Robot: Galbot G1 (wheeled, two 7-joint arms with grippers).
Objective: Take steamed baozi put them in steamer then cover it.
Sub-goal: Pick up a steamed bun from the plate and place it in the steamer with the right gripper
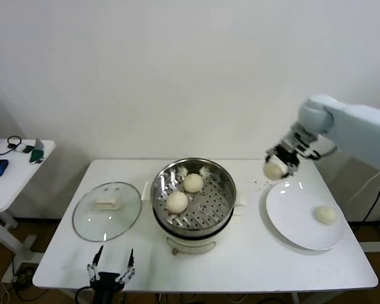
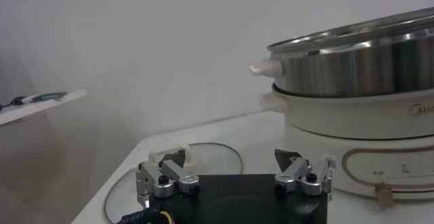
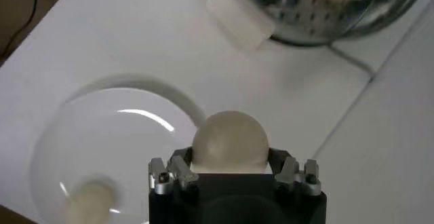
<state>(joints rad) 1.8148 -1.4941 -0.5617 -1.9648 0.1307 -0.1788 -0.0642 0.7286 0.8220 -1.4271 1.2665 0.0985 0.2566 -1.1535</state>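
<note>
Currently: right gripper (image 1: 274,166) clenched around one baozi (image 1: 273,170) above the white plate (image 1: 291,215).
I read lettering on the steamer (image 1: 193,190); left gripper (image 1: 111,266) released.

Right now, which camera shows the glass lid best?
The head view: the whole lid lies flat on the table left of the steamer, handle up. The left wrist view catches only part of it behind the open left gripper. The right wrist view misses it.

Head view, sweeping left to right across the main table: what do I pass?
Glass cover lying flat → steamer with two baozi inside → right tool holding a baozi in the air → white plate → last baozi on it.
</note>
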